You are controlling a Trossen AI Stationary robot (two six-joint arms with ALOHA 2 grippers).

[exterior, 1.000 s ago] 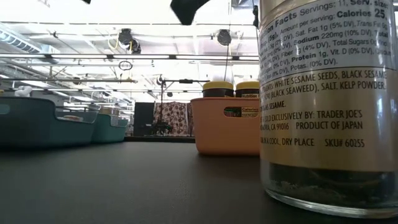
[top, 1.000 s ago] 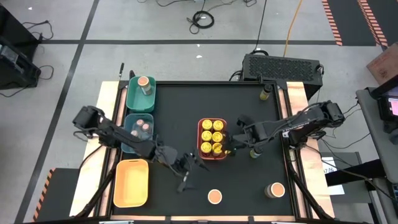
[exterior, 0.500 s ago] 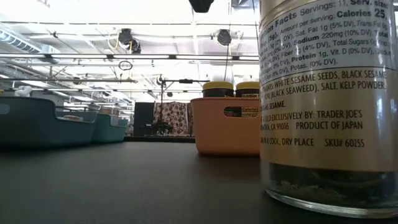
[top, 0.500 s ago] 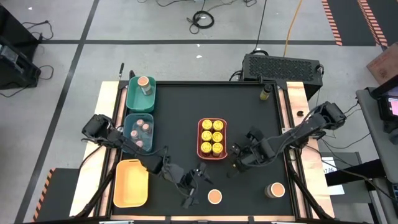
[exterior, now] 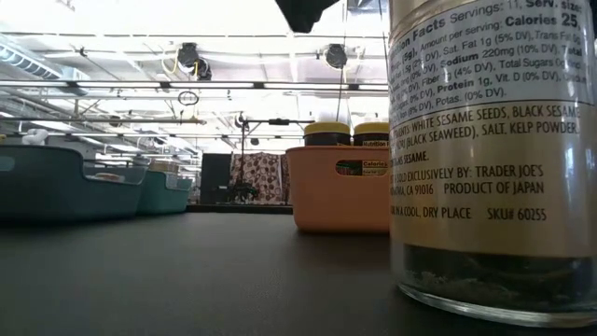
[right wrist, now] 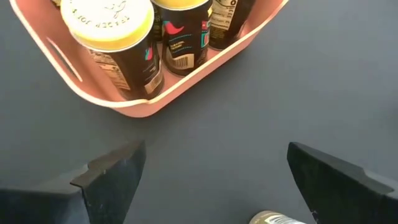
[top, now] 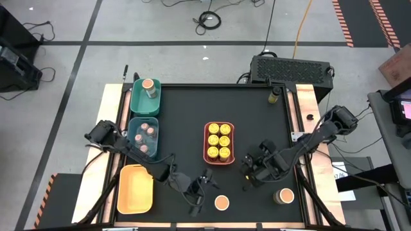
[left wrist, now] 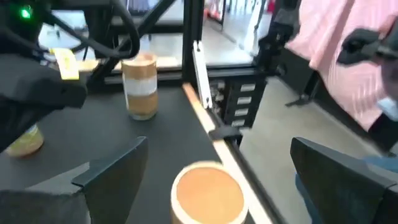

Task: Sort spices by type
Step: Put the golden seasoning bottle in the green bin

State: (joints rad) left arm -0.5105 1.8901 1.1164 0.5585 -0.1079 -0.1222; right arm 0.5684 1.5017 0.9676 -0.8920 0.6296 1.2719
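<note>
Black tabletop (top: 186, 115) w/ four trays: green tray (top: 136, 103) holding one tan-lid jar, teal tray (top: 134, 138) w/ small pinkish-lid jars, empty yellow tray (top: 135, 190), coral tray (top: 207, 144) full of yellow-lid jars (top: 219, 140). Left gripper (top: 199, 191) sits near front edge, fingers spread wide, nothing in them. Tan-lid jar (top: 222, 203) stands upright just beside it, toward the right & slightly nearer the front edge; wrist view shows the lid (left wrist: 208, 190) centred between the fingers, so left arm is nearer. Right gripper (top: 252, 176) also open & empty, between coral tray & second tan-lid jar (top: 284, 196) at the front right. Dark-lid jar (top: 274, 94) well apart at the far edge.
</note>
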